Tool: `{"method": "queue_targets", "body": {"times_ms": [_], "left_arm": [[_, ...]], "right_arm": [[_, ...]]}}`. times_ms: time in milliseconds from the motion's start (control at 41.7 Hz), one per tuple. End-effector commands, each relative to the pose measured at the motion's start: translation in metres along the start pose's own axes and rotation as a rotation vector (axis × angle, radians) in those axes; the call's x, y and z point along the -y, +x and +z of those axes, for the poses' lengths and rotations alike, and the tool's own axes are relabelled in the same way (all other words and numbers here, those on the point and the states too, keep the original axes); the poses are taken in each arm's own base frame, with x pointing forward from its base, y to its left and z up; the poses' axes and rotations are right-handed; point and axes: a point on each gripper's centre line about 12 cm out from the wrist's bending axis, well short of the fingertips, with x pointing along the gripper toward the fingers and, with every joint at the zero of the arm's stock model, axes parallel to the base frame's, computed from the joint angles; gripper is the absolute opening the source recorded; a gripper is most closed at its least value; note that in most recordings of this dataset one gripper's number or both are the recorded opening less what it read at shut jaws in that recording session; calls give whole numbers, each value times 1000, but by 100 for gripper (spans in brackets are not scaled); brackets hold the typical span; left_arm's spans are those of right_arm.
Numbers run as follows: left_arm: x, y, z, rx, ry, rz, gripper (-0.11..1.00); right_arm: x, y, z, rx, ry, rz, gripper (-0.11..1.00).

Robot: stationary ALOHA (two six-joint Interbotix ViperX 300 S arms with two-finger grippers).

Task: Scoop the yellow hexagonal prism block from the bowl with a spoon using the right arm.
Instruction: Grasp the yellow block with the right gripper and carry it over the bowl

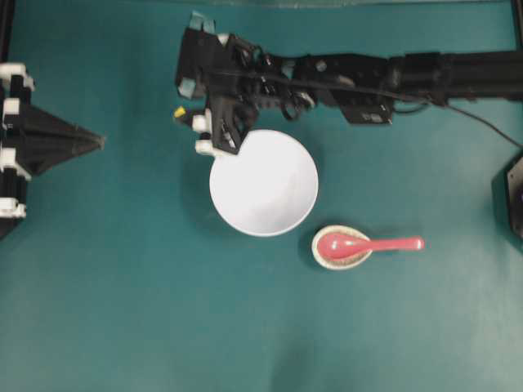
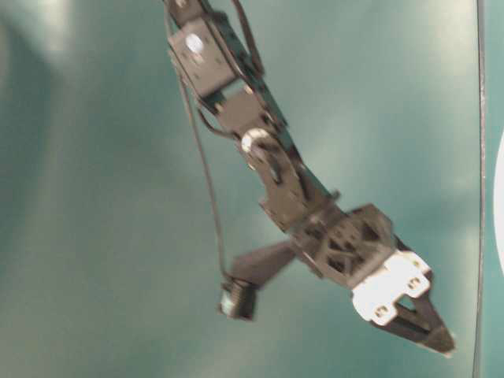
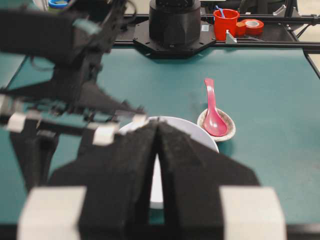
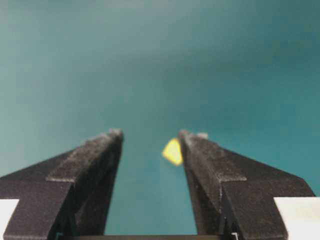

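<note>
Worktop point(image 1: 122, 310) of plain teal, carrying all items. Bowl point(image 1: 264, 183), large, round, white, near the centre; its interior shows white only, with no block visible inside. Yellow hexagonal prism block point(image 1: 178, 113), tiny, lying on the teal surface outside the bowl, to its upper left in the overhead view, beside the tip of the right gripper point(image 1: 189, 114); in the right wrist view the block point(image 4: 173, 151) sits between the jaw tips, close against the right-hand one, whether touching cannot be told. Right gripper point(image 4: 150, 136) jaws spread wide, nothing pinched. Right arm point(image 1: 359, 77), black with white brackets and teal patches, stretched across the far part of the worktop from the right edge, its wrist overhanging the bowl's upper left rim. Spoon point(image 1: 368, 243), glossy red-pink, scoop resting in a small speckled dish point(image 1: 341, 247) just right of and below the bowl, handle pointing right; untouched by either arm. Left gripper point(image 3: 158, 125) at the left edge, well apart from the bowl, jaws pressed together, empty. Red cup point(image 3: 225, 23) and roll of tape point(image 3: 252, 26) beyond the far edge.
</note>
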Motion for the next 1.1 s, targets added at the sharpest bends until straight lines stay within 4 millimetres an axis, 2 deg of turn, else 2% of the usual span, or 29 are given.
{"method": "queue_targets", "body": {"times_ms": [0, 240, 432, 744, 1080], "left_arm": [[-1, 1, 9, 23, 5, 2, 0], [-1, 1, 10, 24, 6, 2, 0], [-1, 1, 9, 23, 17, 2, 0], [-1, 1, 9, 23, 28, 2, 0], [-1, 1, 10, 24, 28, 2, 0]], "right_arm": [[9, -2, 16, 44, 13, -16, 53], [15, 26, 2, 28, 22, -25, 53], [14, 40, -8, 13, 39, -23, 53], [14, 56, -25, -1, 132, -21, 53], [14, 63, -30, 13, 169, -27, 53]]}}
